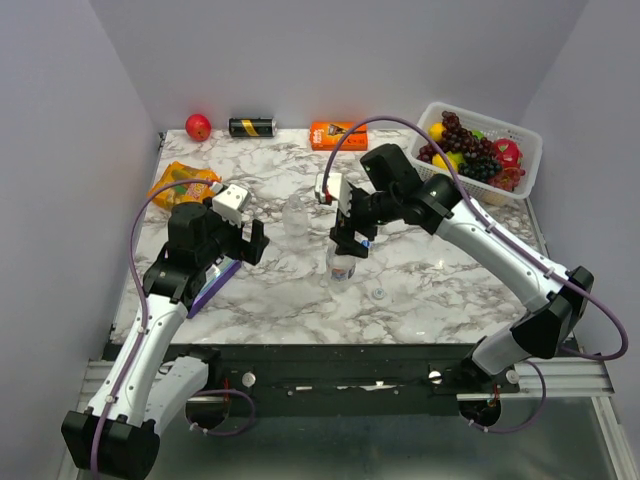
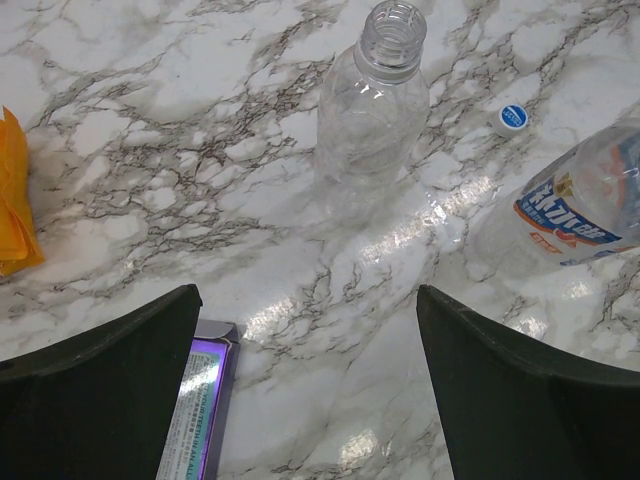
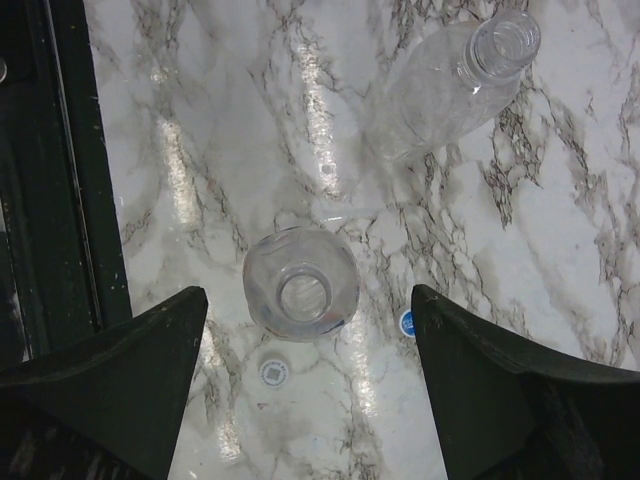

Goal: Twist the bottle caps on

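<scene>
Bright, even overhead light; glare patches on glossy marble table (image 2: 400,240); soft shadows; focus sharp throughout.

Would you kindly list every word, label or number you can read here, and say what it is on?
Nothing can be quoted.
On the labelled bottle: blue and orange lettering, too blurred.
On the purple box: fine print, too small.
On the blue cap: a white mark, unreadable.
On the can and the orange box: print too small.
</scene>
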